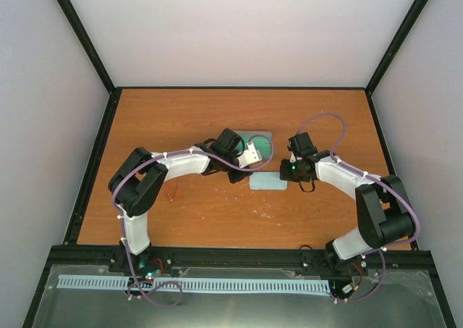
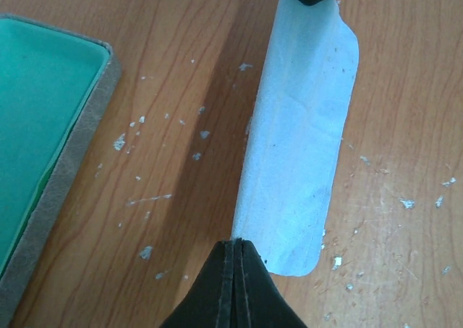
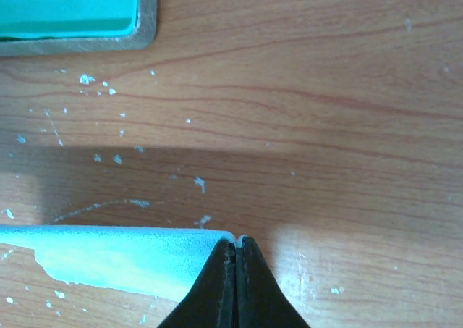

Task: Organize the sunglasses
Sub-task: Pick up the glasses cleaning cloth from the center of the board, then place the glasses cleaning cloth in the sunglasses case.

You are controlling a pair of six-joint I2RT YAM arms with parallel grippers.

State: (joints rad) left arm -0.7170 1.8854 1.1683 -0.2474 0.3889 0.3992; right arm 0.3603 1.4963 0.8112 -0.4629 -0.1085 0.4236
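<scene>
At mid-table, just near of the open grey case (image 1: 262, 144) with its green lining, a light blue cloth (image 1: 268, 184) is held between the two arms. The left gripper (image 2: 235, 245) has its fingers pressed together on one end of the cloth, pinching its edge. In the left wrist view the cloth runs away from those fingers as a narrow, slightly wrinkled strip, with a band of shadow on the wood beside it. The right gripper (image 3: 236, 241) is likewise clamped on the opposite end, its two black fingers meeting on the cloth's corner. The tip of that gripper shows at the far end of the strip in the left wrist view. From above, the left gripper sits at the cloth's left end and the right gripper at its right end. The case lies apart from the cloth, with bare wood between them. The sunglasses (image 1: 171, 190) lie on the near-left part of the table (image 1: 181, 118). They show only as a thin reddish outline just beside the left arm's elbow, well apart from both case and cloth. Small white flecks (image 2: 142, 141) dot the wood around the cloth.
</scene>
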